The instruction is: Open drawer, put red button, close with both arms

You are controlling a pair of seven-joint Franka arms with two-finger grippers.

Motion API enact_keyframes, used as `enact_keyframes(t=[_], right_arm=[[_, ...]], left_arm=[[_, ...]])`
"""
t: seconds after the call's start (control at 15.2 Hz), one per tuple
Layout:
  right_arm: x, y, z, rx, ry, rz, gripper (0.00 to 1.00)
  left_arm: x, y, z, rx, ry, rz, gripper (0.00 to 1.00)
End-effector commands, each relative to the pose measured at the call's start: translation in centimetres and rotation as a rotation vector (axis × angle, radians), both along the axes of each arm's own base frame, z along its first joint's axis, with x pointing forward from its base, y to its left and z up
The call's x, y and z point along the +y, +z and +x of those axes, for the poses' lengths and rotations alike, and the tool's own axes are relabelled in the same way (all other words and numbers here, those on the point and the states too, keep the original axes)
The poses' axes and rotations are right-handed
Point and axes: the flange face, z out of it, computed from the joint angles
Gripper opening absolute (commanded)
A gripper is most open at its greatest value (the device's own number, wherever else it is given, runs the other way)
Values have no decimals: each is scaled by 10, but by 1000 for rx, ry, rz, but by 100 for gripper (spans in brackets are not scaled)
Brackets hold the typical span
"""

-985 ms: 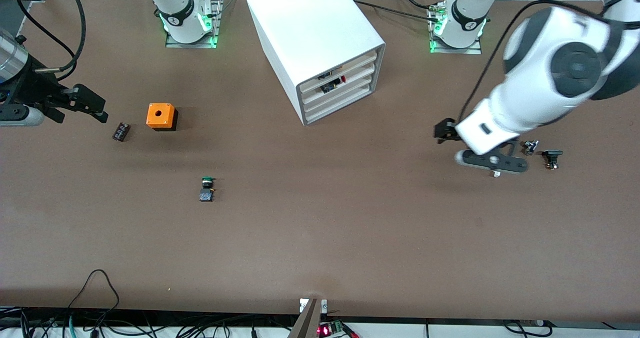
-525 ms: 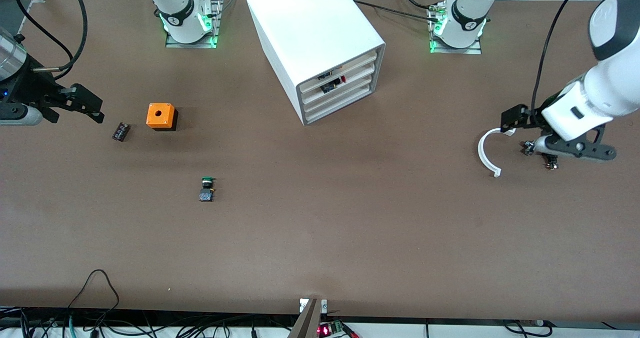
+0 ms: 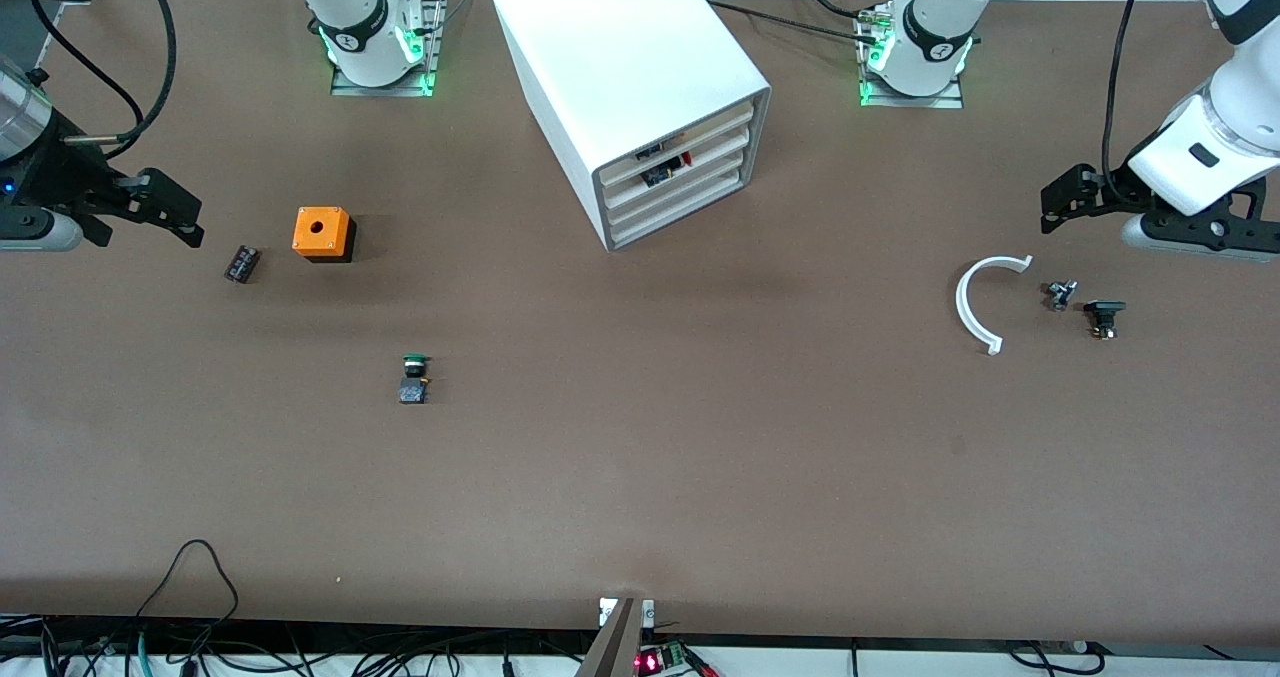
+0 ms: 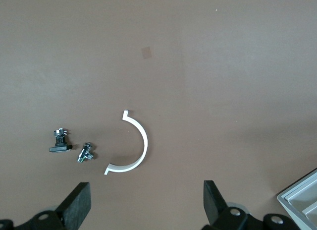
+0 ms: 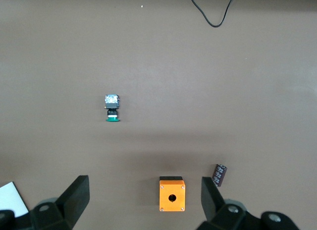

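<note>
The white cabinet [image 3: 630, 67] stands between the arm bases. Its four drawer fronts sit level with one another. In the second-highest drawer [image 3: 700, 157] a small red cap [image 3: 686, 158] and a black-and-yellow piece show through the front; the rest of the red button is hidden. My left gripper [image 3: 1062, 202] is open and empty at the left arm's end of the table, above a white curved strip [image 3: 975, 302]; it also shows in the left wrist view [image 4: 146, 205]. My right gripper [image 3: 168, 207] is open and empty at the right arm's end, near an orange box [image 3: 322, 233]; it also shows in the right wrist view [image 5: 143, 200].
A green-capped button [image 3: 413, 378] lies nearer the front camera than the orange box. A dark cylinder [image 3: 241, 263] lies beside the box. Two small metal-and-black parts [image 3: 1060, 294] [image 3: 1103, 317] lie beside the white strip. Cables hang along the table's front edge.
My left arm has swung away from over the white strip toward the left arm's end of the table, uncovering the strip and small parts. My right gripper has drifted slightly outward.
</note>
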Motion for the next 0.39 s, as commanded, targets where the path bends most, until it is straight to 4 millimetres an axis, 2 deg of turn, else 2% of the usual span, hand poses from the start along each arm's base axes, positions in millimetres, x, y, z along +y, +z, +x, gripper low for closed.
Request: enact_keyframes(t=[0.0,0.33], right_arm=[[3,7,0,1,-20,-8,100],[1,9,-1,0,-25,-5,100]], left_arm=[[-9,14,-3,-1,-17,21,100],[-12,20,0,-15,-23,20,100]])
